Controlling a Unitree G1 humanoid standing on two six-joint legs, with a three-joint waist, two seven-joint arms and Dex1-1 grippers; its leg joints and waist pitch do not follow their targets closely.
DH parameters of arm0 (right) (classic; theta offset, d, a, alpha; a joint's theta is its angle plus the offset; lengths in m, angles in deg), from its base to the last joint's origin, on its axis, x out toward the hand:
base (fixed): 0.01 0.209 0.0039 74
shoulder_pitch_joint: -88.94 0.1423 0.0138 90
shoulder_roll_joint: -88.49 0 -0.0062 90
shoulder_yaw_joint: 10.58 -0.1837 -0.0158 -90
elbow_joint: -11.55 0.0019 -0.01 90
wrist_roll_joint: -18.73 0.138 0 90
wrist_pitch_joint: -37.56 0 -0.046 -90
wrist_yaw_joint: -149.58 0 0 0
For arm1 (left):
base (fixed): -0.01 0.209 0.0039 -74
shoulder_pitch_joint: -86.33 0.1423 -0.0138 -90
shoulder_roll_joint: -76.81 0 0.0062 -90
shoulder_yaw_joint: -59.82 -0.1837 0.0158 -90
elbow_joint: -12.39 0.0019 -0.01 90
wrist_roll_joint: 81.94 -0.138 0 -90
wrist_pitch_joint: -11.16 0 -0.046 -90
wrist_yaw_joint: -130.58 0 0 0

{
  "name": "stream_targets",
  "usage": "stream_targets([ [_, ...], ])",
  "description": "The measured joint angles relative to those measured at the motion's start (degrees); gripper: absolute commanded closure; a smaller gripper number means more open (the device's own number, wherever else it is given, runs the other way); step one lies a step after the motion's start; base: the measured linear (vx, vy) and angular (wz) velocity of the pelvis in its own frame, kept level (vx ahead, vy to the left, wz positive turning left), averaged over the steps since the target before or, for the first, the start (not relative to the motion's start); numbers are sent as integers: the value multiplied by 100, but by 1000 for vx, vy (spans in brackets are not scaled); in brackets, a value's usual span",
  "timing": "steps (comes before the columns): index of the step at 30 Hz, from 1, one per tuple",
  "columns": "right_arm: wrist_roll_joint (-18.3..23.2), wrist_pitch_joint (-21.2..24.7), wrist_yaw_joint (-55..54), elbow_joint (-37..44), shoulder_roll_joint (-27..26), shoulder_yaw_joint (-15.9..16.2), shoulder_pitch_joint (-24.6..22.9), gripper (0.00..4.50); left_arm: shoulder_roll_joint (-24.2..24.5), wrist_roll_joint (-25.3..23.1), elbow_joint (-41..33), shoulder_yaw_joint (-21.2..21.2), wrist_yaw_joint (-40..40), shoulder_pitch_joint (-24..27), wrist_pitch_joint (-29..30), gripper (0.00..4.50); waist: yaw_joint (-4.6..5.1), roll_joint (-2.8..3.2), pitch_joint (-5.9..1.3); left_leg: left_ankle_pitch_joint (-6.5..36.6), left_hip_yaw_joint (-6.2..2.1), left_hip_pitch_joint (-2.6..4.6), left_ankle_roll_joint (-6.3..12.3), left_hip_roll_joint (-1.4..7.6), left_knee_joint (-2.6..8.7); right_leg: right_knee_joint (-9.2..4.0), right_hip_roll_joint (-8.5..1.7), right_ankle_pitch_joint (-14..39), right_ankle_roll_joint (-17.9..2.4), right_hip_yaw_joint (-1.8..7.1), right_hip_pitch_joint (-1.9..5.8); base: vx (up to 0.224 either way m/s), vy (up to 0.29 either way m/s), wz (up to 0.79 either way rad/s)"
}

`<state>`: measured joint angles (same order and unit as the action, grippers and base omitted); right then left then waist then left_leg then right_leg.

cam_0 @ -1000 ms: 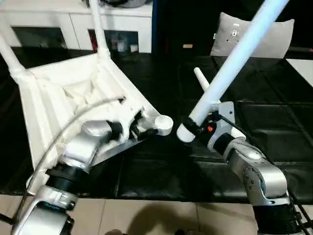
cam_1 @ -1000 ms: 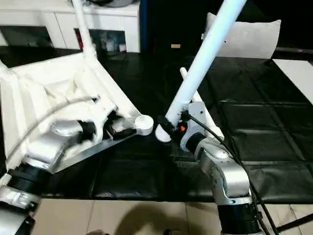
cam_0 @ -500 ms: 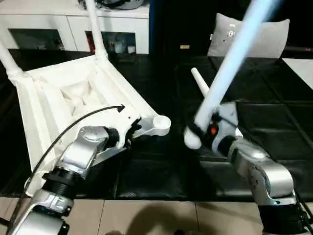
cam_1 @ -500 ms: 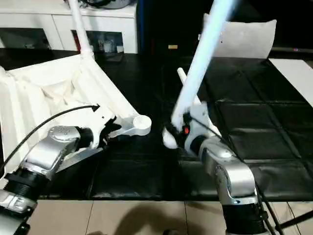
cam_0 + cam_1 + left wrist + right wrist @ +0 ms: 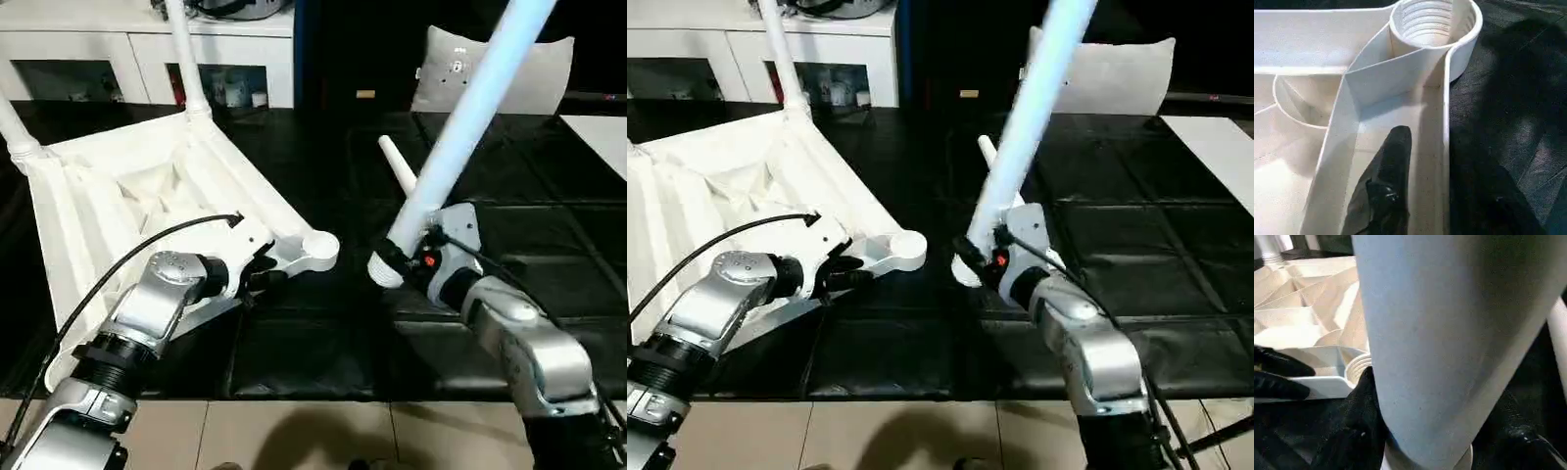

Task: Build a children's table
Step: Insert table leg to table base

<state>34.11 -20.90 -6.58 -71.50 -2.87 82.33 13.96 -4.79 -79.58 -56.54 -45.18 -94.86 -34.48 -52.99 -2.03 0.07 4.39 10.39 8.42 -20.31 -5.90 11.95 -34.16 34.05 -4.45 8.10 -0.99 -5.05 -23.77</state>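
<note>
A black mat (image 5: 549, 196) covers a work table across the scene, with pale floor tiles (image 5: 294, 436) below its near edge. On the left of the mat lies the table top (image 5: 118, 206), upside down, its ribbed underside facing up. Two legs are already standing in its far corners: one at the far left corner (image 5: 15, 122), one at the far middle (image 5: 186, 59). Its near right corner ends in a round socket (image 5: 320, 247), open and threaded inside, as the left wrist view shows (image 5: 1432, 22).

Behind, on the far left, stands a white cabinet (image 5: 147, 49); on the far right a grey-white cushion (image 5: 490, 69) leans upright.

A third leg (image 5: 460, 127) slants up and to the far right from the right gripper (image 5: 397, 262), whose black fingers are clasped around its thick lower end; that end hangs just right of the socket, apart from it. A fourth leg (image 5: 397, 164) lies on the mat behind the right gripper.

The left gripper (image 5: 263, 277) pinches the rim of the table top just left of the socket, one finger (image 5: 1383, 186) inside the rim, the other outside it.
</note>
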Motion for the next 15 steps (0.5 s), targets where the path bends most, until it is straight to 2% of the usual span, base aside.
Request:
stream_targets([
  [11,241,27,317,0,-2,-17,1,261,28,-102,115,-102,-185,-12,-334,424,5,5,-3,0,0,15,0,-1,-1,-4,0,0,0,0,14,0,0,0],
  [15,300,41,590,-1,187,5,20,261,166,-121,194,-187,-513,2,-703,446,4,5,-4,0,-1,14,1,0,-1,-7,0,0,1,-2,13,0,0,0],
])
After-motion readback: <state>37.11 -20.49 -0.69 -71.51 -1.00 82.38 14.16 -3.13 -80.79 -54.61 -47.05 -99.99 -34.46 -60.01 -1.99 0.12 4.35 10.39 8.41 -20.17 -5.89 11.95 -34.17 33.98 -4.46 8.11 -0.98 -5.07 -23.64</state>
